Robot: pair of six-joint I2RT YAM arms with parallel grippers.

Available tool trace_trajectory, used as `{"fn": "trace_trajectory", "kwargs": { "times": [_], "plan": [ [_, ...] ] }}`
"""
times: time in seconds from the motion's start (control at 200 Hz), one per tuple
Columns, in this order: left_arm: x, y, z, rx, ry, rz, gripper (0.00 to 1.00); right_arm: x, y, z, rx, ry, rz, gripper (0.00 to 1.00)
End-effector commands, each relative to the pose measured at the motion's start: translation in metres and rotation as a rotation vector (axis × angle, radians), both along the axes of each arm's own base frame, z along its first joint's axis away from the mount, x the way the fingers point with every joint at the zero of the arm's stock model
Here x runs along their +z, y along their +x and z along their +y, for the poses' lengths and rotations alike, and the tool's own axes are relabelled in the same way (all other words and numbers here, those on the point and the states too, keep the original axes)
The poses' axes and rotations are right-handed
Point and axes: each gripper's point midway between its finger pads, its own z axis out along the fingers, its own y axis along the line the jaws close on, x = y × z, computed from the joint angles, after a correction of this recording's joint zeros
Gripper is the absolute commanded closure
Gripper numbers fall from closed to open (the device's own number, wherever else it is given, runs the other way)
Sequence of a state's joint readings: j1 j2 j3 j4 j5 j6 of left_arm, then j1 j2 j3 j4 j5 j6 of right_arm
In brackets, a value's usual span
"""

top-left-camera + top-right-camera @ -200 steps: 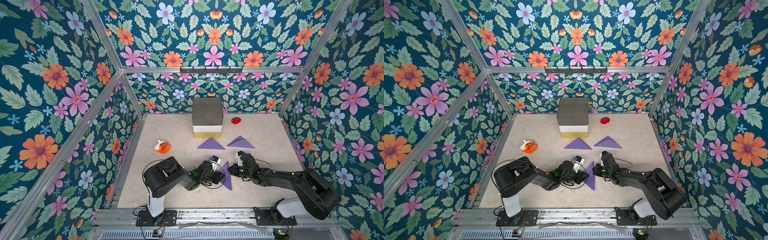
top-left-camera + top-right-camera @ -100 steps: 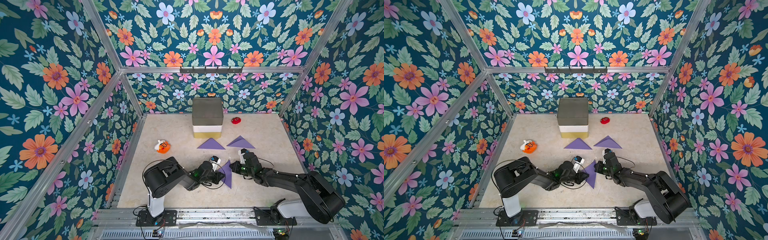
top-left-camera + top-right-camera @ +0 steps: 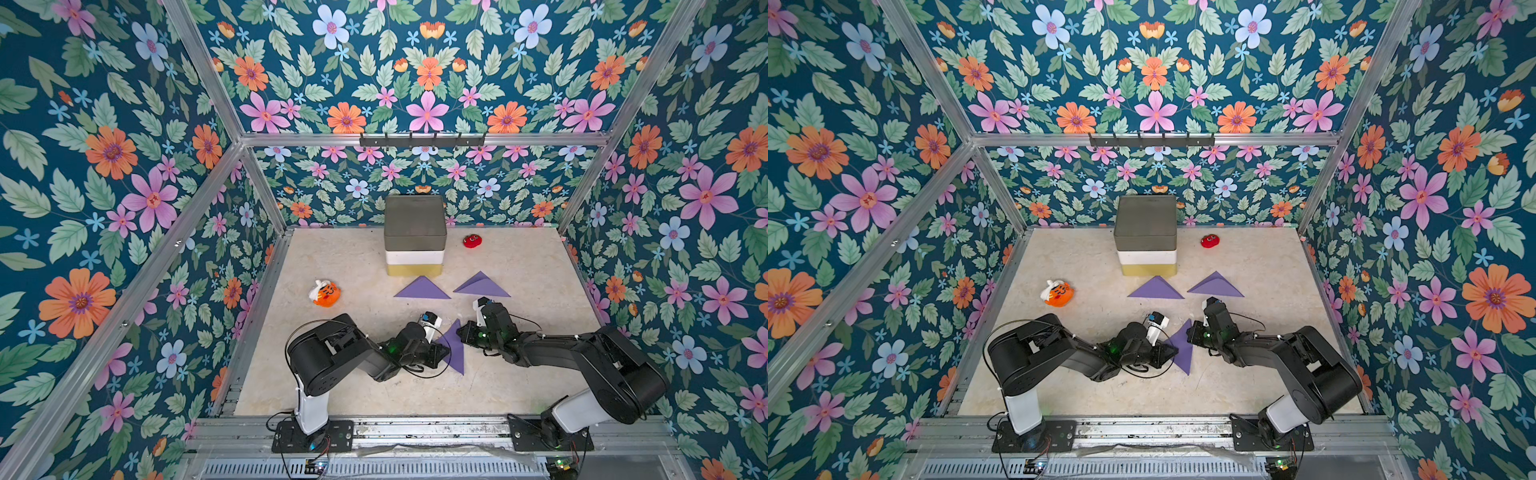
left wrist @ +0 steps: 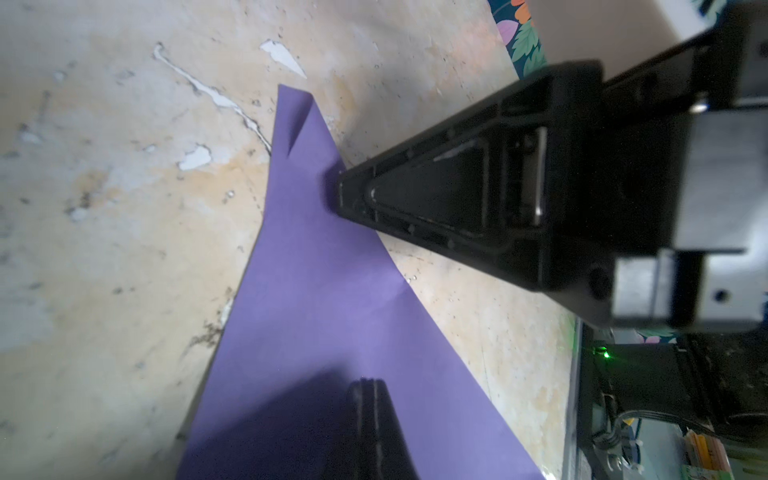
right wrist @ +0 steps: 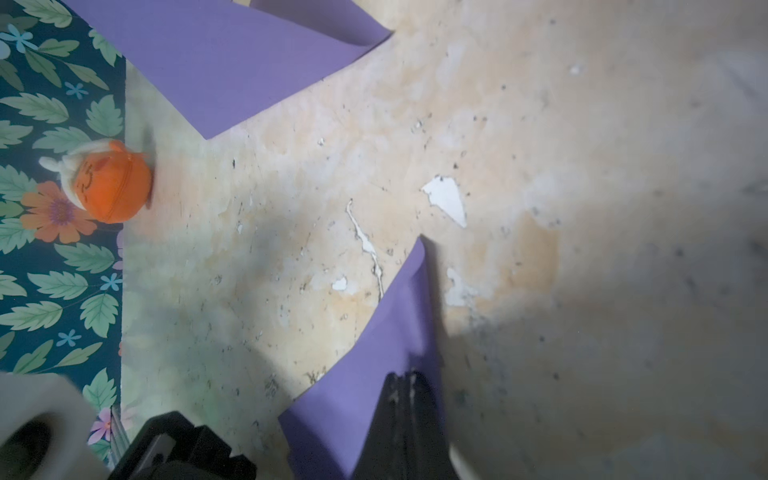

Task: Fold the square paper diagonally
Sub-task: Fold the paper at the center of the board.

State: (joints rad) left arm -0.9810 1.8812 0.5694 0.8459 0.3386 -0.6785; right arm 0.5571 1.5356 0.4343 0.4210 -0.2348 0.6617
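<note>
The purple paper (image 3: pixel 455 353) (image 3: pixel 1183 353) lies on the table folded into a triangle, between my two grippers. My left gripper (image 3: pixel 444 355) (image 4: pixel 368 384) is shut, its tips resting flat on the paper (image 4: pixel 316 282). My right gripper (image 3: pixel 460 332) (image 5: pixel 401 378) is shut too, tips pressed on the paper (image 5: pixel 365 374) along its folded edge. In the left wrist view the right gripper (image 4: pixel 345 195) touches that edge near the paper's narrow tip, where one layer lifts slightly. Neither gripper holds the sheet between its jaws.
Two more folded purple triangles (image 3: pixel 422 289) (image 3: pixel 482 286) lie further back. Behind them stands a stack of boxes (image 3: pixel 414 232), grey on white on yellow. An orange plush toy (image 3: pixel 325 293) (image 5: pixel 108 187) sits to the left and a small red toy (image 3: pixel 472 241) at the back right.
My right gripper has slid a short way along the paper's folded edge toward its far tip. The left gripper has stayed put, but the paper has shifted slightly.
</note>
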Motion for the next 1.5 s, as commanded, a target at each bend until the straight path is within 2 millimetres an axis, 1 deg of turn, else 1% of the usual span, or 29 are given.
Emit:
{"fn": "trace_trajectory", "kwargs": {
  "times": [0.0, 0.09, 0.29, 0.395, 0.485, 0.635, 0.715, 0.835, 0.915, 1.015, 1.155, 1.28, 1.375, 1.465, 1.495],
  "plan": [
    [-0.031, -0.013, 0.014, -0.009, 0.115, 0.071, 1.00, -0.012, -0.004, -0.009, -0.026, -0.038, 0.033, 1.00],
    [-0.032, -0.013, 0.015, -0.008, 0.119, 0.073, 1.00, -0.003, -0.001, -0.008, -0.030, -0.029, 0.014, 1.00],
    [-0.032, -0.012, 0.014, -0.007, 0.122, 0.071, 1.00, 0.029, 0.014, -0.004, -0.032, 0.006, -0.059, 1.00],
    [-0.032, -0.012, 0.013, -0.008, 0.122, 0.072, 1.00, 0.034, 0.019, -0.002, -0.029, 0.018, -0.068, 1.00],
    [-0.033, -0.013, 0.013, -0.009, 0.123, 0.072, 1.00, 0.032, 0.022, 0.000, -0.023, 0.025, -0.063, 1.00],
    [-0.032, -0.013, 0.013, -0.009, 0.126, 0.071, 1.00, 0.016, 0.023, -0.002, -0.024, 0.006, -0.037, 1.00],
    [-0.033, -0.013, 0.014, -0.009, 0.129, 0.073, 1.00, 0.005, 0.022, -0.007, -0.035, -0.011, -0.013, 1.00],
    [-0.033, -0.013, 0.014, -0.010, 0.131, 0.073, 1.00, -0.006, 0.023, -0.018, -0.064, -0.042, 0.001, 1.00],
    [-0.034, -0.014, 0.014, -0.009, 0.134, 0.076, 1.00, -0.010, 0.023, -0.023, -0.073, -0.067, 0.005, 1.00],
    [-0.035, -0.014, 0.014, -0.009, 0.135, 0.075, 1.00, -0.011, 0.024, -0.026, -0.078, -0.078, 0.009, 1.00],
    [-0.037, -0.014, 0.015, -0.005, 0.141, 0.077, 1.00, 0.003, 0.028, -0.024, -0.077, -0.053, -0.020, 1.00],
    [-0.037, -0.012, 0.018, 0.011, 0.148, 0.071, 1.00, 0.021, 0.031, -0.018, -0.066, -0.014, -0.045, 1.00],
    [-0.038, -0.009, 0.021, 0.031, 0.171, 0.069, 1.00, 0.034, 0.033, -0.017, -0.074, 0.004, -0.060, 1.00],
    [-0.037, -0.008, 0.020, 0.033, 0.170, 0.068, 1.00, 0.048, 0.034, -0.018, -0.084, 0.011, -0.077, 1.00],
    [-0.037, -0.008, 0.019, 0.033, 0.170, 0.068, 1.00, 0.051, 0.034, -0.019, -0.088, 0.008, -0.080, 0.97]
  ]
}}
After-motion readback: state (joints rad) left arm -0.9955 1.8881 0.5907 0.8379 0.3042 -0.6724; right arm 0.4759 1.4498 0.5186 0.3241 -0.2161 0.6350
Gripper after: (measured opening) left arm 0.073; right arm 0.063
